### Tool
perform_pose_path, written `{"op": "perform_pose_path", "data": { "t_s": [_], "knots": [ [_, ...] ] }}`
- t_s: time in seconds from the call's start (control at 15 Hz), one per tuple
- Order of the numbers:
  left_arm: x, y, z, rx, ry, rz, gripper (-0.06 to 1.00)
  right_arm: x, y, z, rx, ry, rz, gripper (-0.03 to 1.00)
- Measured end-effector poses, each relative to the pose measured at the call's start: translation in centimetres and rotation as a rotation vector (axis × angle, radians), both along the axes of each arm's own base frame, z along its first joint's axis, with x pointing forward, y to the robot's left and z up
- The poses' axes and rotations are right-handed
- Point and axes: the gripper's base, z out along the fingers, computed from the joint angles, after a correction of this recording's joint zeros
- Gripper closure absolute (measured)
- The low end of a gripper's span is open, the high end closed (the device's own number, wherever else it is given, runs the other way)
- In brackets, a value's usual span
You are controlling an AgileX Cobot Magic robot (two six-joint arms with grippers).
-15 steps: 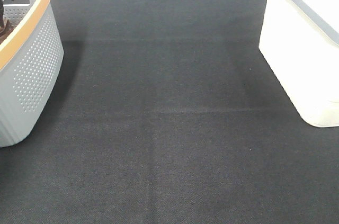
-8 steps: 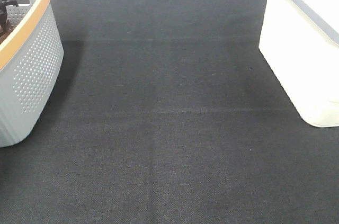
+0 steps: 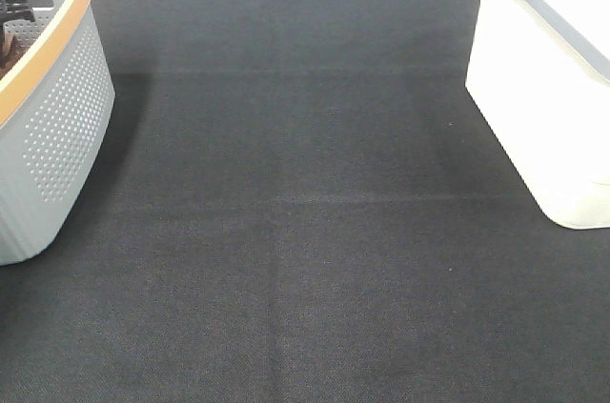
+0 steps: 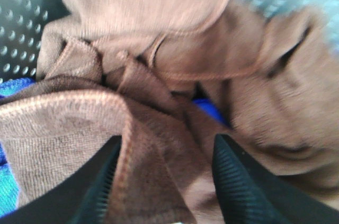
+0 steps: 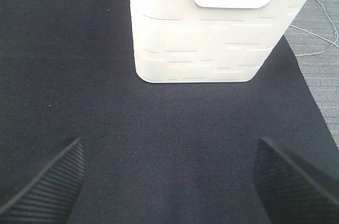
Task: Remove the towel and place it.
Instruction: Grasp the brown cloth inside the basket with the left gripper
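The reddish-brown towel [image 4: 175,65] lies crumpled in the grey perforated basket [image 4: 21,33], with its stitched hems showing. My left gripper [image 4: 165,184] is closing on it, and a fold of towel sits between the two black fingers [image 4: 233,181]. No tag shows. In the exterior high view only a dark bit of the left arm [image 3: 10,5] shows inside the grey basket with the orange rim [image 3: 59,89]. My right gripper [image 5: 169,192] is open and empty above the black mat, facing the white basket [image 5: 212,33].
A blue cloth [image 4: 5,144] lies under the towel in the grey basket. The white basket [image 3: 543,89] stands at the right edge of the black mat [image 3: 286,212]. Grey floor and a thin cable [image 5: 318,28] lie beyond the mat.
The left arm has sunk lower into the grey basket, so slightly more of it shows in the exterior high view. Nothing else has moved.
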Motion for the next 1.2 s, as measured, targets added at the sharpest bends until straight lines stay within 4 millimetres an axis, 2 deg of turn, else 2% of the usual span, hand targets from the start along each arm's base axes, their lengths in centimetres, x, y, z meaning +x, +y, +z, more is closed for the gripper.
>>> {"op": "perform_pose_path", "data": {
  "t_s": [0.13,0.2,0.27,0.33,0.4,0.6,0.67,0.87,0.93,1.2],
  "knots": [
    [0.0,0.1,0.0,0.017,0.002,-0.007,0.66,0.0,0.0,0.0,0.0,0.0,0.0,0.15],
    [0.0,0.1,0.0,0.017,0.002,-0.007,0.66,0.0,0.0,0.0,0.0,0.0,0.0,0.15],
    [0.0,0.1,0.0,0.02,0.003,-0.013,0.75,0.0,0.0,0.0,0.0,0.0,0.0,0.15],
    [0.0,0.1,0.0,0.033,0.009,-0.041,0.89,0.0,0.0,0.0,0.0,0.0,0.0,0.15],
    [0.0,0.1,0.0,0.043,0.013,-0.059,0.94,0.0,0.0,0.0,0.0,0.0,0.0,0.15],
    [-0.2,0.4,0.3,0.077,0.032,-0.078,0.94,0.0,0.0,0.0,0.0,0.0,0.0,0.15],
    [-0.3,0.4,0.9,0.082,0.024,-0.086,0.94,0.0,0.0,0.0,0.0,0.0,0.0,0.15],
    [-1.3,-0.4,6.8,0.02,-0.101,-0.09,0.94,0.0,0.0,0.0,0.0,0.0,0.0,0.15],
    [-1.3,-0.4,6.8,0.02,-0.101,-0.09,0.94,0.0,0.0,0.0,0.0,0.0,0.0,0.15],
    [-4.2,-1.6,14.2,-0.034,-0.232,-0.163,0.94,0.0,0.0,0.0,0.0,0.0,0.0,0.15]
  ]
}}
